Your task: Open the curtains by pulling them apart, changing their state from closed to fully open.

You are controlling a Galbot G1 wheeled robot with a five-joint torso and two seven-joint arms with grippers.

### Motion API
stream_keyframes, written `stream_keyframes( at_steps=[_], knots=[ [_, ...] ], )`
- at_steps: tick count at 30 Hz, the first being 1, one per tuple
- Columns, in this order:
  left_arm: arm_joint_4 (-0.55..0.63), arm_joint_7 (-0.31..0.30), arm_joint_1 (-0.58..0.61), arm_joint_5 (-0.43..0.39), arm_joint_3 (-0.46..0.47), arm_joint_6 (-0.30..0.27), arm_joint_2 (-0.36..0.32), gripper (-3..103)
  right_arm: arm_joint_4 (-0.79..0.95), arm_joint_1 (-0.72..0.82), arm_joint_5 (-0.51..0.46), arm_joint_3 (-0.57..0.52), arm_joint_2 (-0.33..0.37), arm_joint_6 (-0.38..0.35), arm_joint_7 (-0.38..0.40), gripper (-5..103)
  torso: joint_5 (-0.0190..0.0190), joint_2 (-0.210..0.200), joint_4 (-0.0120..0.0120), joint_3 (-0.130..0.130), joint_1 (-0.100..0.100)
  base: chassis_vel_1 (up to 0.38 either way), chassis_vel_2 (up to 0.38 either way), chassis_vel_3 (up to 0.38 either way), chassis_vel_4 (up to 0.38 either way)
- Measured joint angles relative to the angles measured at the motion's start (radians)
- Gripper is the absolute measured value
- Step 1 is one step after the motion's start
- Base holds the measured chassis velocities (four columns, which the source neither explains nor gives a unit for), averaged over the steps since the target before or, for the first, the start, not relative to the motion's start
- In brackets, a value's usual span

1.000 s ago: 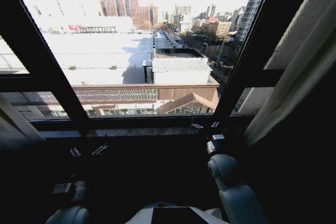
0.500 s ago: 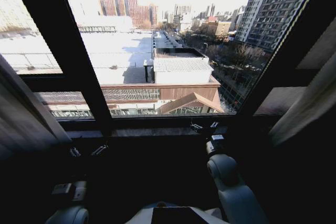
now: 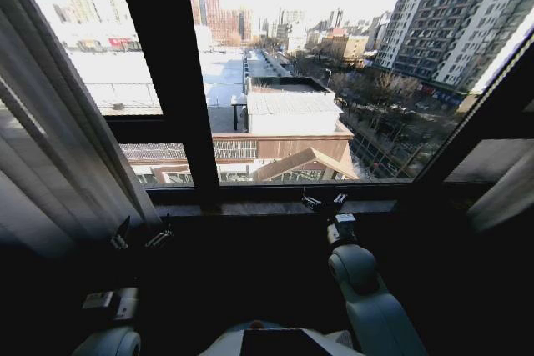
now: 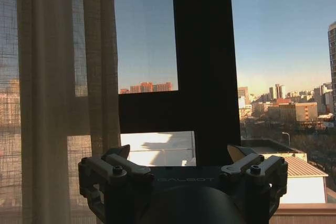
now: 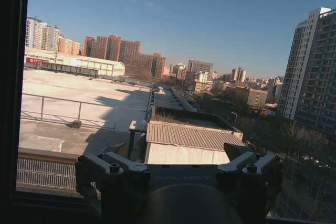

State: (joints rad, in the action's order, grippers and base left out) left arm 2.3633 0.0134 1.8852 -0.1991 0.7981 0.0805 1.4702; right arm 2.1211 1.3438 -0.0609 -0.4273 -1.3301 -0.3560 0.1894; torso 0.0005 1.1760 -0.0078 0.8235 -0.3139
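Curtains [image 3: 58, 147] apart at window edges; both end effectors [image 3: 140, 235] [image 3: 324, 201] released, empty

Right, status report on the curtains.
Left pincer open, empty, beside left curtain. Right pincer open at sill. Curtains apart, window frame exposed.
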Motion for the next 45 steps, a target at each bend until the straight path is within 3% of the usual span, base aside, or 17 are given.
stream_keyframes(
  at_steps=[16, 23, 27, 29, 30, 33, 39, 42, 45],
  knots=[
    [-0.017, 0.000, -0.013, 0.002, -0.002, -0.001, -0.007, 100, -0.031, -0.006, 0.001, -0.003, -0.001, 0.036, -0.004, 100, 0.0000, 0.000, 0.0000, 0.000, 0.000, 0.346, 0.354, -0.352, -0.363],
    [-0.043, 0.000, -0.055, -0.004, 0.005, -0.033, -0.050, 100, -0.043, -0.013, 0.001, -0.009, 0.000, 0.043, -0.005, 100, -0.0010, 0.000, 0.0004, 0.000, 0.000, 0.240, 0.239, -0.228, -0.225],
    [-0.061, -0.005, -0.118, -0.015, 0.003, -0.084, -0.105, 100, -0.049, -0.013, 0.000, -0.010, 0.000, 0.050, -0.005, 100, -0.0007, 0.000, 0.0005, 0.000, 0.000, 0.053, 0.051, -0.042, -0.040],
    [-0.091, -0.042, -0.219, -0.033, -0.023, -0.145, -0.177, 100, -0.058, -0.011, 0.000, -0.010, 0.000, 0.061, -0.005, 100, 0.0001, 0.000, 0.0001, 0.000, 0.000, -0.008, -0.030, 0.010, 0.015],
    [-0.091, -0.042, -0.219, -0.033, -0.023, -0.145, -0.177, 100, -0.058, -0.011, 0.000, -0.010, 0.000, 0.061, -0.005, 100, 0.0001, 0.000, 0.0001, 0.000, 0.000, -0.016, -0.059, 0.020, 0.030],
    [-0.125, -0.104, -0.333, -0.105, -0.062, -0.236, -0.261, 100, -0.067, -0.011, 0.000, -0.008, -0.001, 0.066, -0.004, 100, 0.0001, 0.000, -0.0003, 0.000, 0.000, -0.059, -0.069, 0.026, 0.044],
    [-0.205, -0.157, -0.442, -0.154, -0.114, -0.287, -0.332, 100, -0.081, -0.016, 0.001, 0.004, -0.013, 0.071, -0.004, 100, -0.0005, 0.000, 0.0002, 0.000, 0.000, -0.017, -0.019, 0.012, 0.012],
    [-0.309, -0.218, -0.564, -0.206, -0.187, -0.312, -0.395, 100, -0.096, -0.029, 0.001, 0.021, -0.016, 0.081, -0.003, 100, -0.0008, 0.000, 0.0004, 0.000, 0.000, 0.000, 0.000, 0.000, 0.000],
    [-0.353, -0.233, -0.634, -0.241, -0.231, -0.318, -0.426, 100, -0.101, -0.034, 0.005, 0.029, -0.014, 0.089, -0.003, 100, -0.0007, 0.000, 0.0002, 0.000, 0.000, 0.000, 0.000, 0.000, 0.000]
  ],
)
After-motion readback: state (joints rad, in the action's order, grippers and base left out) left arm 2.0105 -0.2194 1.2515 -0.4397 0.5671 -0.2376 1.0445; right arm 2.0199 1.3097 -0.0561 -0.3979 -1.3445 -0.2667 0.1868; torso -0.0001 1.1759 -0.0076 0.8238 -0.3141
